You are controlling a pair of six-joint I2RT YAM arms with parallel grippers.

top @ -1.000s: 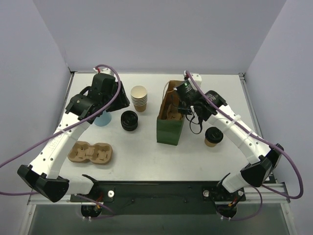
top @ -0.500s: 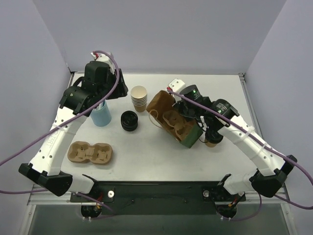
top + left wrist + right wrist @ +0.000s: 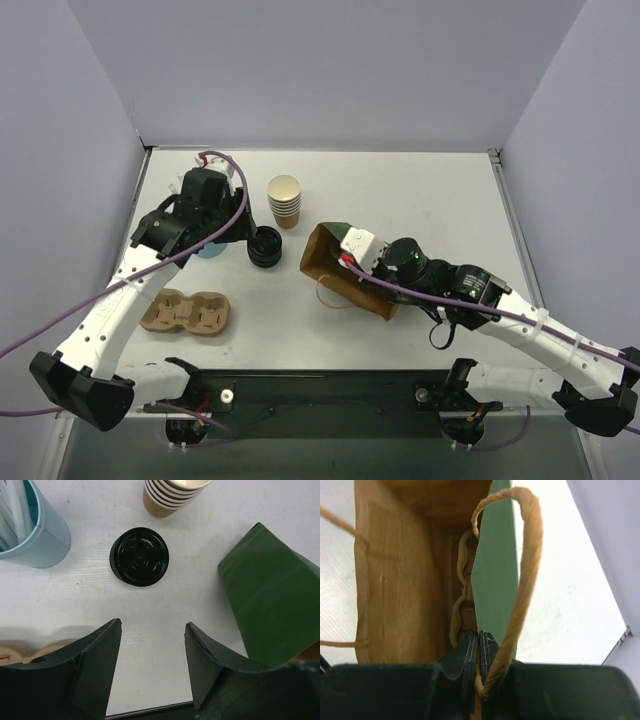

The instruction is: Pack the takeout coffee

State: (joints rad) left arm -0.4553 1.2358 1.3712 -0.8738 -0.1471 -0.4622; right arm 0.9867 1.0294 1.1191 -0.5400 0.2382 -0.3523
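The takeout coffee is hidden; my right arm covers the spot to the right of the bag. The paper bag, green outside and brown inside, lies tipped over with its mouth facing the front. My right gripper is shut on the bag's green wall at the rim, next to a twine handle. A pulp cup carrier shows deep inside the bag. My left gripper hangs open and empty above the table, just short of the loose black lids.
A stack of lidless tan cups stands behind the lids. A pale blue cup holding straws sits to the left under my left wrist. A second pulp carrier lies at the front left.
The bag went from upright to tipped over and was dragged toward the front. My right arm swung down and forward with it, covering the coffee. My left gripper shifted toward the lids.
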